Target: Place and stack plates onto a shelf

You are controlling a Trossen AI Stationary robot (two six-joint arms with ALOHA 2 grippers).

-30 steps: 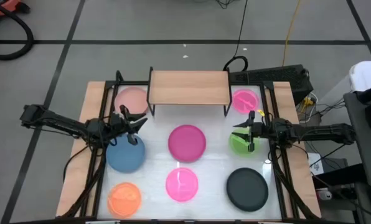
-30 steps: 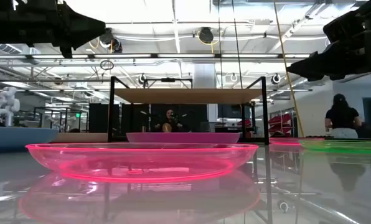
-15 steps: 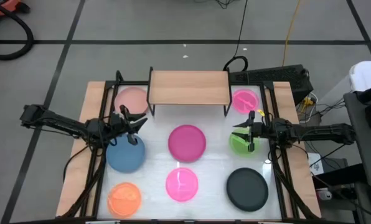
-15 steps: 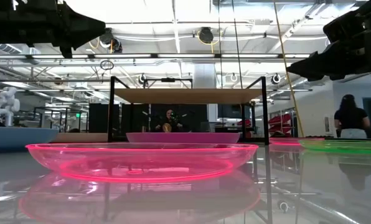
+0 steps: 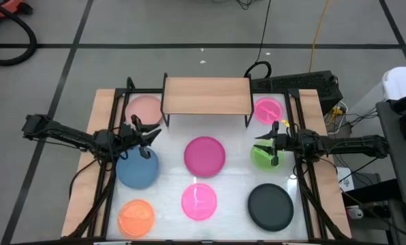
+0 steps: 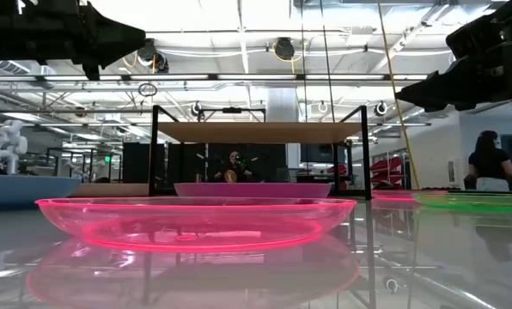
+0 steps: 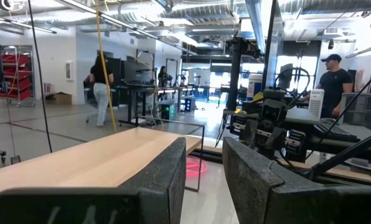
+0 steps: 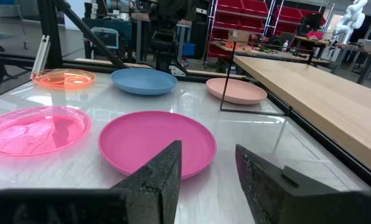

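While both arms hang above the tabletop [image 5: 169, 158], no plate is held. Left tool [image 5: 143, 134] sits over the left side, above the far rim of the blue plate [image 5: 137, 169]; its fingers [image 7: 164, 174] stand slightly parted with nothing between them. Right tool [image 5: 266, 145] sits over the right side, above the green plate [image 5: 261, 158]; its fingers [image 8: 160, 180] are likewise parted and empty.

Shelf [image 5: 206, 95] stands at the far edge, centred, top bare. Salmon-pink plate [image 5: 146, 107] lies just beside the shelf's left legs, near the far left corner. Small neon pink plate [image 5: 268, 109] lies just beside the shelf's right legs, near the far right corner.

Magenta plate [image 5: 204, 154] lies at the tabletop centre, apart from its neighbours on every side. Near edge, left to right: orange plate [image 5: 135, 216] at the near left corner, translucent pink plate [image 5: 199, 201] mid-edge, black plate [image 5: 270, 206] at the near right corner. Open strips of tabletop run between the magenta plate and the shelf legs, and between the centre column and both side columns.
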